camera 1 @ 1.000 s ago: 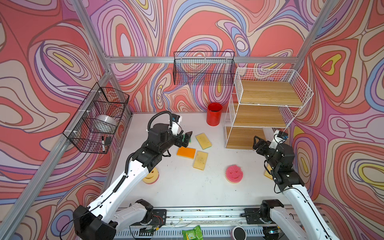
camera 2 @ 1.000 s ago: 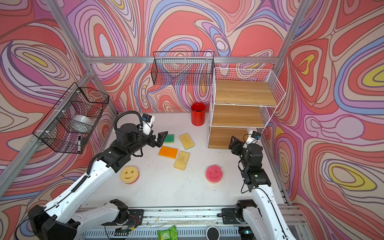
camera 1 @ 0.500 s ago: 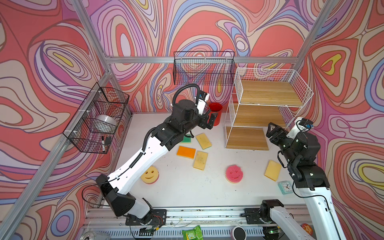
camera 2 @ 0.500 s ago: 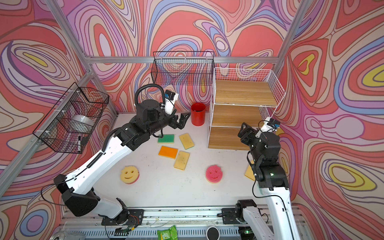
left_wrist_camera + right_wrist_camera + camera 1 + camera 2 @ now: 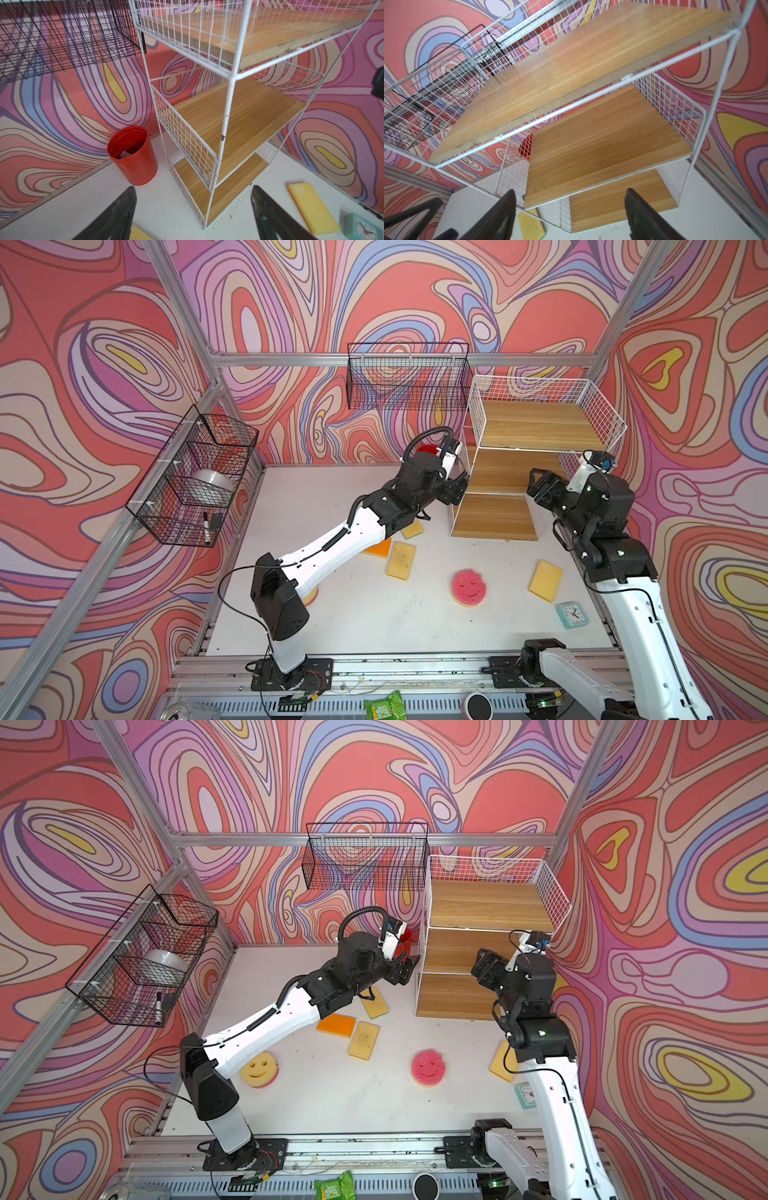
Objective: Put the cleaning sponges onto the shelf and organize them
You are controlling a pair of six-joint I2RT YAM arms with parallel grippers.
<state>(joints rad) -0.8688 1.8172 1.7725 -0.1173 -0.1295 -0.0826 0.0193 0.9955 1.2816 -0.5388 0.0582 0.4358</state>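
Though both arms reached up to the shelf (image 5: 536, 427), neither carried anything. The left gripper (image 5: 192, 187) had its fingers spread wide with only the rack and table showing between them, and the right gripper (image 5: 570, 190) was just as wide and empty in front of the middle board. All three boards were bare.

Every sponge in sight lay on the table: an orange sponge (image 5: 378, 548) and a yellow sponge (image 5: 401, 561) beside the left forearm, a pink smiley (image 5: 468, 587) mid-table, a yellow smiley (image 5: 258, 1068) near the left arm's base, and a yellow pad (image 5: 545, 580) by the right arm.

The chief risk, as I judged it, was contact with the rack. The left gripper sat just beside its white corner post, so a careless swing could snag the wire grid and shove or tip the light frame. The two grippers were also near each other across the lower tiers and might clash. A low sweep of the left forearm could drag the sponges under it or knock the red cup (image 5: 133, 155).
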